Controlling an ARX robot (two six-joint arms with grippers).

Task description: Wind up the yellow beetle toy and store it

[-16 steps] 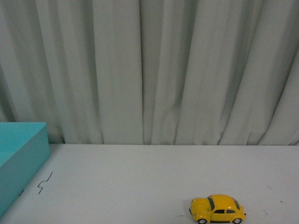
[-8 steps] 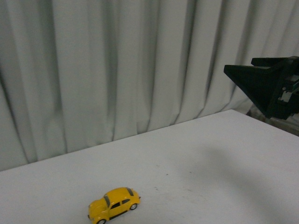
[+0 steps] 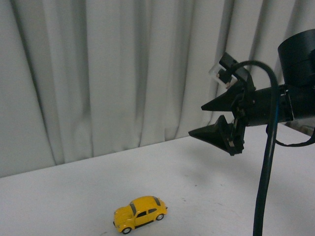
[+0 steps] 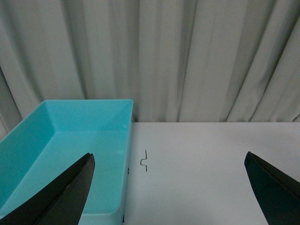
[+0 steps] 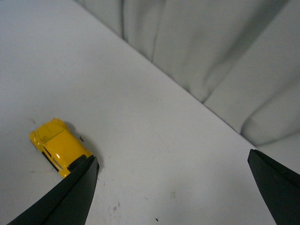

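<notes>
The yellow beetle toy (image 3: 141,214) sits on its wheels on the white table (image 3: 59,196), low in the front view and a little left of centre. Its long axis runs left to right, tilted slightly. What looks like the bonnet faces left and a touch toward the camera.

Up and to the right, the right gripper (image 3: 196,120) hangs in the air well apart from the toy. Its jaws are spread wide and its tips aim left. A black cable (image 3: 263,172) arcs over that arm and drops down in front of the table on the right side.

In the right wrist view, one dark finger (image 5: 70,197) cuts across the edge of the toy. A pale pleated curtain (image 3: 123,73) closes off the back.

Over to the left gripper (image 4: 168,157), jaws also gaping wide above the table. A teal bin (image 4: 127,140) stands beside it, showing only its own bare floor and walls. Just beside the bin's wall is a small dark squiggle mark (image 4: 144,161) on the tabletop.
</notes>
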